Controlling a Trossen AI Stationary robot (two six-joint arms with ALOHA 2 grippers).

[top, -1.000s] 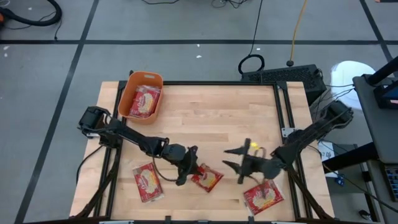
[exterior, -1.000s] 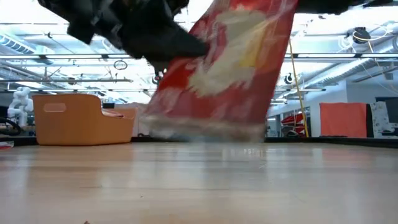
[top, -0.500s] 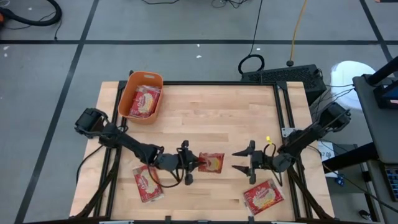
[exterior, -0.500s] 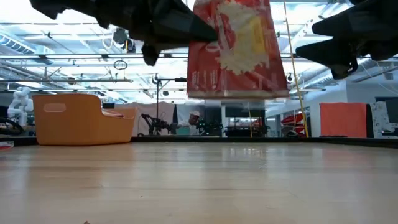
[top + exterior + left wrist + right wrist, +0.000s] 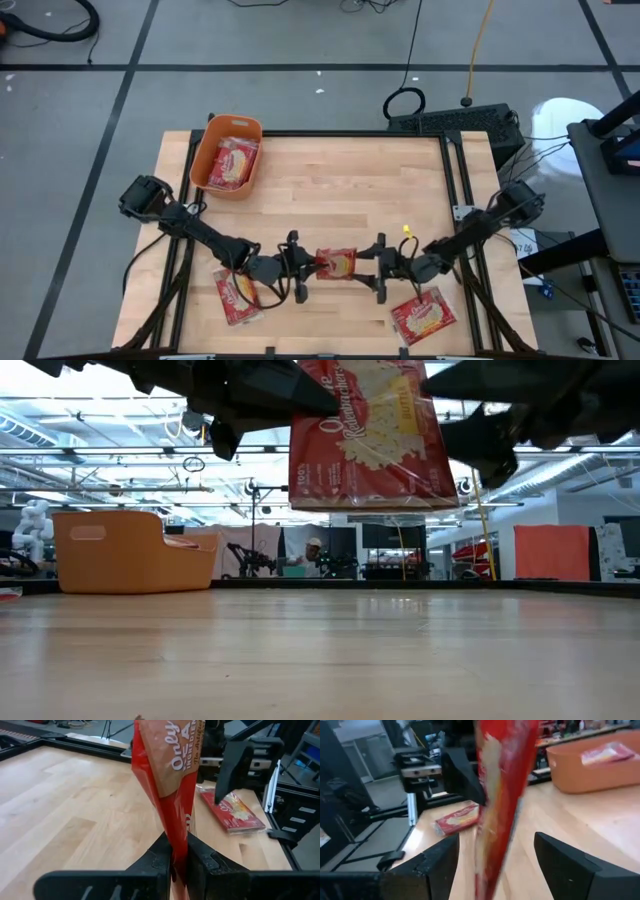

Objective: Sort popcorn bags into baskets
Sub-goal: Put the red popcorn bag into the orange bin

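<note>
1. The left gripper (image 5: pixel 308 265), clamped on the flat red popcorn bag (image 5: pixel 338 262), now holds it clear above the wooden surface (image 5: pixel 350 190).
2. The right gripper (image 5: pixel 377 272), fingers apart, has closed in at its 3 o'clock edge; handover looks imminent.
3. The orange plastic basket (image 5: pixel 213 130) sits at 10 o'clock.

My left gripper (image 5: pixel 312 266) pinched tight, arm stretched low toward table centre, my right gripper (image 5: pixel 372 274) facing it, fingers spread wide, both raised.

Left claw (image 5: pixel 312 262) lifted popcorn bag (image 5: pixel 338 262) — right claw (image 5: pixel 374 272) closed in, open.
</note>
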